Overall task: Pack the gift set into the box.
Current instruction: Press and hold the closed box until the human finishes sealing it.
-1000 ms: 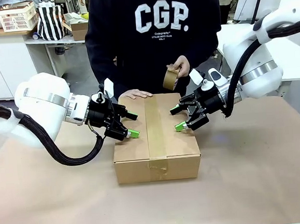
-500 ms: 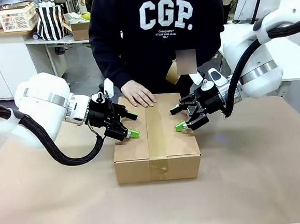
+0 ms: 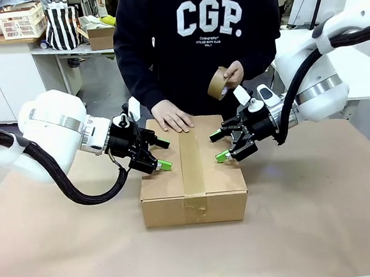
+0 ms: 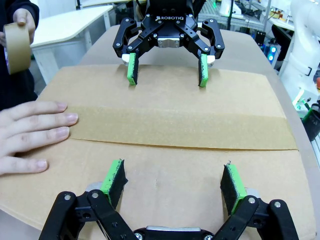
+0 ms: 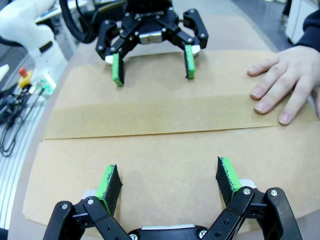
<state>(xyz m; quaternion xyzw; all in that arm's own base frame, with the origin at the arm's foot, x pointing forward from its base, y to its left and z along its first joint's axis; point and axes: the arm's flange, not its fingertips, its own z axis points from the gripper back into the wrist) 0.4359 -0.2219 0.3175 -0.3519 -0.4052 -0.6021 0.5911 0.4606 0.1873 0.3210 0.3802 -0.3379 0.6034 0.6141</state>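
Observation:
The box [image 3: 192, 176] sits shut at the table's middle, with a strip of brown tape [image 3: 190, 157] along its top seam and down its front. My left gripper [image 3: 162, 154] is open at the box's left top edge, fingers over the lid. My right gripper [image 3: 219, 146] is open at the right top edge, facing it. In the left wrist view my left gripper [image 4: 174, 182] spans bare lid [image 4: 165, 150], with the right gripper [image 4: 166, 70] opposite. The right wrist view has my right gripper [image 5: 169, 182] and the left gripper [image 5: 152, 62]. The gift set is hidden.
A person stands at the far side, one hand [image 3: 171, 120] flat on the lid's far edge, the other holding a tape roll [image 3: 218, 83] above the box. Brown paper covers the table [image 3: 319, 218]. A small carton [image 3: 100, 36] and baskets stand on shelves behind.
The person's flat hand slid further onto the lid, and the hand with the tape roll rose a little. Both grippers and the box stayed put.

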